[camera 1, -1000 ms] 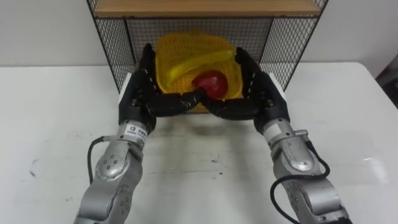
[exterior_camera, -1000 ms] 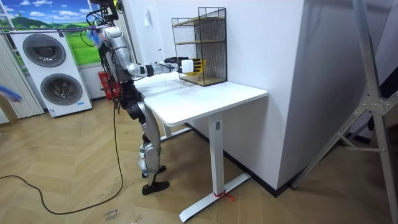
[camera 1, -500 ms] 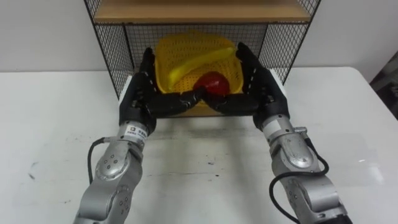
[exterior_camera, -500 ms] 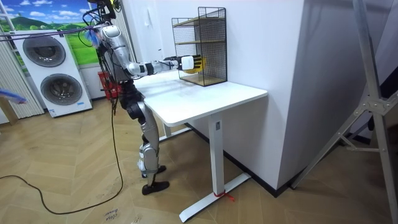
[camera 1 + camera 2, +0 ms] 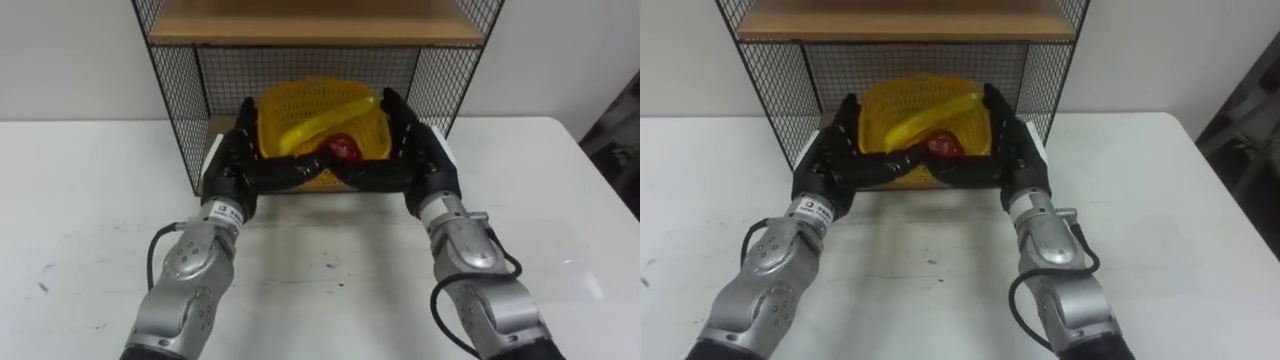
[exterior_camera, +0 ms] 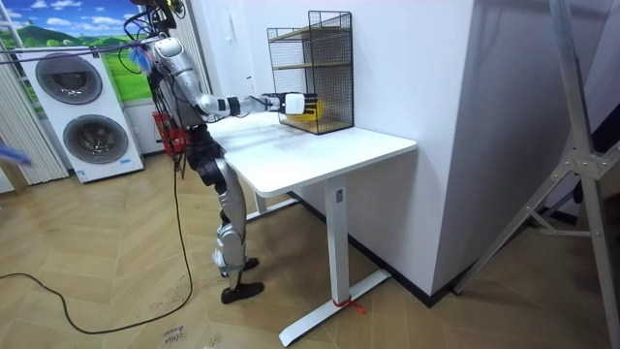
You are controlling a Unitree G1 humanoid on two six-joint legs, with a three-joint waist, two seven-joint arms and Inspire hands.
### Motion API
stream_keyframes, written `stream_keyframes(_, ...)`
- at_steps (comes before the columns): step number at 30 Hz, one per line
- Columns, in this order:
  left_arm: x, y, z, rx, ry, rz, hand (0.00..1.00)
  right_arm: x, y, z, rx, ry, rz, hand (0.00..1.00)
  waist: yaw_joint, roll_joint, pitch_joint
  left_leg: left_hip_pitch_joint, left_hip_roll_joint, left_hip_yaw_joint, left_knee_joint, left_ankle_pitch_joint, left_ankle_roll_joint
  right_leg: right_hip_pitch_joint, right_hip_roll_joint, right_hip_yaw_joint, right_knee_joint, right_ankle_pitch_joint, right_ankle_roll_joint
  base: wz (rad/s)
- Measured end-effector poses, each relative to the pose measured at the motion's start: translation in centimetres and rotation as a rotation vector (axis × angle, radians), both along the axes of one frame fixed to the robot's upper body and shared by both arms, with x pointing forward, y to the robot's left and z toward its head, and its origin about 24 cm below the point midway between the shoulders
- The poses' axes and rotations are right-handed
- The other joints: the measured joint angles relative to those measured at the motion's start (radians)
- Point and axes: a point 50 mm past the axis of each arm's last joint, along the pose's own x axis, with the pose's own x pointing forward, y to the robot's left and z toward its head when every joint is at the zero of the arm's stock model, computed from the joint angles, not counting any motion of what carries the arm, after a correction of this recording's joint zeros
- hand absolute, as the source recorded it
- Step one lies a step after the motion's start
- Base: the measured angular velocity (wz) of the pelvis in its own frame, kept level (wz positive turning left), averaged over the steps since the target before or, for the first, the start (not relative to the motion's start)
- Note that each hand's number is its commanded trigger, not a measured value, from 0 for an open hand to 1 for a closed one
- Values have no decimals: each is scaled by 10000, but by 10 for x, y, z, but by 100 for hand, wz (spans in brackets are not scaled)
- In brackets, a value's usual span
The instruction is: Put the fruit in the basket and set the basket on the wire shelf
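In the wire shelf — yellow mesh basket, banana, red apple inside.

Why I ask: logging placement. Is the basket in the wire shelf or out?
In: the basket, holding banana and red fruit, lies in the wire shelf between its mesh sides, left hand and right hand flanking it.

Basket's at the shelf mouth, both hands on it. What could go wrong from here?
1. The left hand and right hand flank the yellow basket close to the side panels of the wire shelf; pushing deeper could catch fingers on the mesh.
2. Straight fingers only press the basket's sides, so it may slip and spill the banana and apple.
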Motion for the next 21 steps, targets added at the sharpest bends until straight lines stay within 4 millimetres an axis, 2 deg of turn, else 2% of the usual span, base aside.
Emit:
stream_keyframes(4,10,-5,-6,-229,702,204,0,8,1,-4,78,525,-165,0,-14,14,11,-32,-5,-46,9,0,-1,-9,-24,-54,-19,2,-3,3)
stream_keyframes(9,18,-8,-3,-194,909,239,0,15,2,-2,-64,709,-232,0,-9,88,58,-62,-1,-64,10,3,-5,-12,-30,-74,-68,26,-12,0)
stream_keyframes(21,31,-8,1,-648,1614,362,0,34,5,0,141,1401,-639,0,-16,180,64,148,-18,-123,-127,74,-31,180,-48,-125,-151,55,-16,0)
